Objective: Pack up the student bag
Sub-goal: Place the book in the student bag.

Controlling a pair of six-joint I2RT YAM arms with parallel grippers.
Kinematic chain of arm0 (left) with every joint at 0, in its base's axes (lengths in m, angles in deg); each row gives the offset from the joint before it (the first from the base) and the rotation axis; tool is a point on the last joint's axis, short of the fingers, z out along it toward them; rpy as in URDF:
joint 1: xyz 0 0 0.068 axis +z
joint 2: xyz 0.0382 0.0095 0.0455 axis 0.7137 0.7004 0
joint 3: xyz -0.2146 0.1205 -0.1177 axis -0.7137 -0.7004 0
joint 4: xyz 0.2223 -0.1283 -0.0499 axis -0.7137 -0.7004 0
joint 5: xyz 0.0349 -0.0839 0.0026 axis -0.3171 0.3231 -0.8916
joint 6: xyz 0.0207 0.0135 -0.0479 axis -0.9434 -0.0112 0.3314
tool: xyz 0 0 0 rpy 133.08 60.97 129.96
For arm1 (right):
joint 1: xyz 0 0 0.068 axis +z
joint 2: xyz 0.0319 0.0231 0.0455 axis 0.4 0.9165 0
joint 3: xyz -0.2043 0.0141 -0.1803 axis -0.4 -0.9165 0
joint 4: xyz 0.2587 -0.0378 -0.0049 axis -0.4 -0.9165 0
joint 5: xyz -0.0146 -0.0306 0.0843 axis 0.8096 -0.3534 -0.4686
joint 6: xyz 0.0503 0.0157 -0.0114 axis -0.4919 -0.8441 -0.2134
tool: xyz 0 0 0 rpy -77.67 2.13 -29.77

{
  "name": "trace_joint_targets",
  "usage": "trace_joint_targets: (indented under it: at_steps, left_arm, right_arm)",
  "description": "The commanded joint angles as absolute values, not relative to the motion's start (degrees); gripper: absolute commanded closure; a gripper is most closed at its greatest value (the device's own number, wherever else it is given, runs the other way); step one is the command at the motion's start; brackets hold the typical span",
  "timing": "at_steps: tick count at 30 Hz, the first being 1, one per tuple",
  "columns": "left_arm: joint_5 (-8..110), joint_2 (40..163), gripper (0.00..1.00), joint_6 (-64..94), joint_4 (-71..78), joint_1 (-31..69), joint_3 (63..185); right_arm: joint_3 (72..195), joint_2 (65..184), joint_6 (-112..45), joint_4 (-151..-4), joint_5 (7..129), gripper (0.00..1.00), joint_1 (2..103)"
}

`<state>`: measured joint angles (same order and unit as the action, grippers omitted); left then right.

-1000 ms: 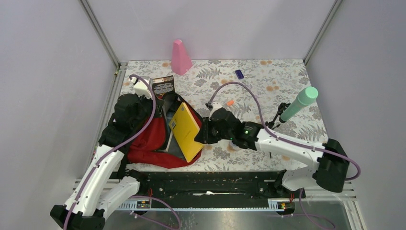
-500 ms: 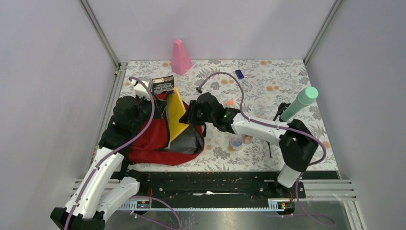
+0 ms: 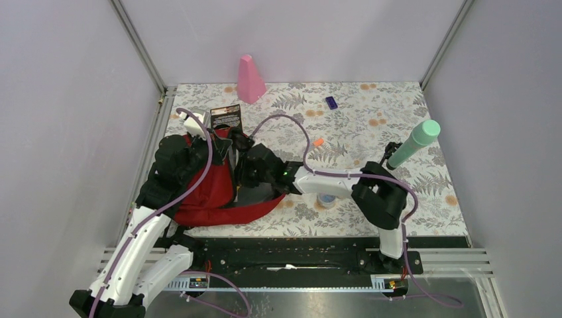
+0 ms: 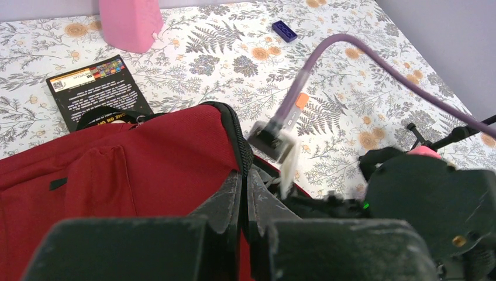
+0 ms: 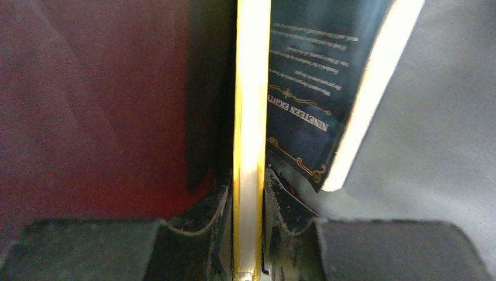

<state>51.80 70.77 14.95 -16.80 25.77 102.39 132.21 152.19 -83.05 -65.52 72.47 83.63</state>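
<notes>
Packing the student bag [image 3: 205,195] on a floral worktop [image 3: 371,112].
Left pincer [image 4: 244,202] clamped tight on its rim; right pincer [image 5: 250,199], narrowly parted, pinching a yellow book [image 5: 251,105] inside.

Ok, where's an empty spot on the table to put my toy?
Bare tablecloth lies between the pink block and the small purple thing, and in the near right corner by the green bottle. The left side is crowded: the student bag, black booklet, left arm and right arm.
</notes>
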Motion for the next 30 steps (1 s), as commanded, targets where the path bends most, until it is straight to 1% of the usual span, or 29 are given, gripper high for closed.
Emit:
trace_joint_targets:
  at_steps: [1, 3, 5, 8, 10, 11, 12, 15, 16, 17, 19, 24, 29, 30]
  left_arm:
    - [52.67, 68.38, 1.0, 15.55, -9.21, 25.85, 103.02]
    - [51.9, 67.72, 1.0, 15.55, -8.55, 25.85, 102.58]
    - [51.1, 67.04, 1.0, 15.55, -8.29, 25.85, 102.16]
    - [49.59, 66.12, 1.0, 15.33, -8.09, 25.85, 101.69]
    - [48.54, 65.59, 1.0, 15.08, -8.09, 25.85, 101.52]
    - [48.32, 65.39, 1.0, 15.03, -8.08, 25.85, 101.49]
    - [47.81, 65.15, 1.0, 14.9, -8.09, 25.85, 101.4]
    - [47.08, 64.59, 1.0, 14.76, -8.05, 25.85, 101.3]
    - [46.94, 64.35, 1.0, 14.68, -8.08, 25.85, 101.23]
    - [46.75, 64.21, 1.0, 14.61, -8.09, 25.9, 101.17]
    - [46.28, 63.97, 1.0, 14.45, -8.05, 25.86, 101.13]
    - [45.22, 63.61, 1.0, 14.49, -8.19, 25.85, 100.95]
    - [43.2, 64.39, 1.0, 14.45, -8.78, 25.86, 100.94]
    - [41.99, 64.93, 1.0, 14.39, -9.02, 25.85, 101.06]
  right_arm:
    - [140.66, 155.41, -78.78, -59.88, 75.57, 1.0, 86.16]
    - [143.42, 157.37, -75.2, -62.96, 77.7, 0.99, 87.63]
    - [144.89, 158.64, -73.43, -64.8, 78.23, 0.93, 88.37]
    - [142.71, 158.4, -72.02, -64.04, 80.01, 0.84, 88.7]
    - [141.6, 158.05, -70.77, -64.52, 81.56, 0.74, 88.75]
    - [141.62, 158.08, -69.87, -65.27, 82.18, 0.67, 88.71]
    - [141.68, 158.11, -69.15, -65.93, 82.41, 0.58, 88.72]
    - [142.05, 158.03, -66.56, -67.56, 82.95, 0.35, 88.72]
    - [142.07, 157.73, -65.88, -67.92, 83.48, 0.28, 88.72]
    - [142.04, 157.35, -65.26, -68.23, 84.02, 0.25, 88.72]
    - [141.88, 156.46, -63.69, -68.3, 84.72, 0.21, 88.78]
    - [140.43, 153.46, -60.19, -69.0, 87.38, 0.17, 88.74]
    - [135.18, 146.19, -53.86, -70.41, 93.07, 0.14, 88.58]
    - [133.95, 144.45, -52.57, -70.59, 94.09, 0.12, 88.43]
